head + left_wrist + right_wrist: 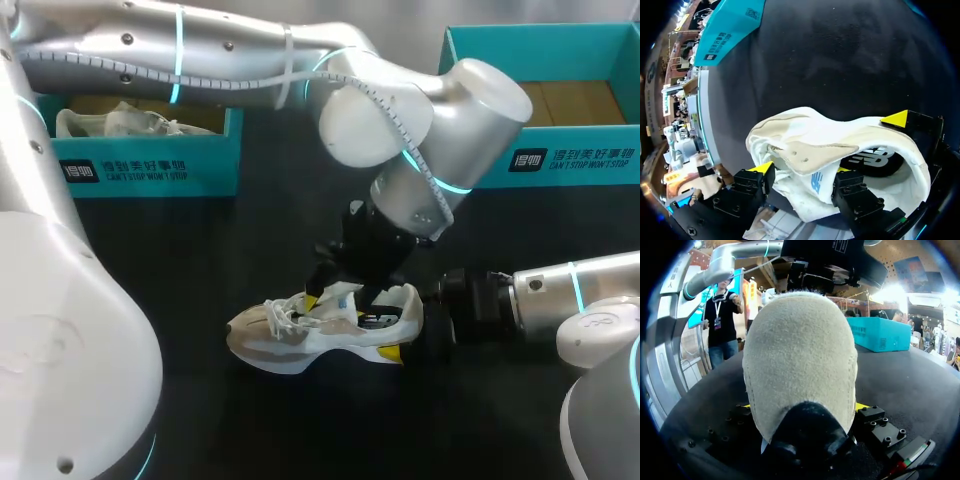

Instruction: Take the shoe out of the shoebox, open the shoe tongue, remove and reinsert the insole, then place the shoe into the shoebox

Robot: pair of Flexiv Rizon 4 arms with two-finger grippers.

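The matte black worktop has a teal card left shoebox and right shoebox along its back. The shoe stands on its sole out in front of them, in neither box. The left tool, partly spread, pinches the soft white tongue. The right tool is wide, clamping both sides of the rounded, suede-like beige heel.

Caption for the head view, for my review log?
Left gripper pinching the shoe's tongue, right gripper gripping its heel, on the black table before two teal shoeboxes.
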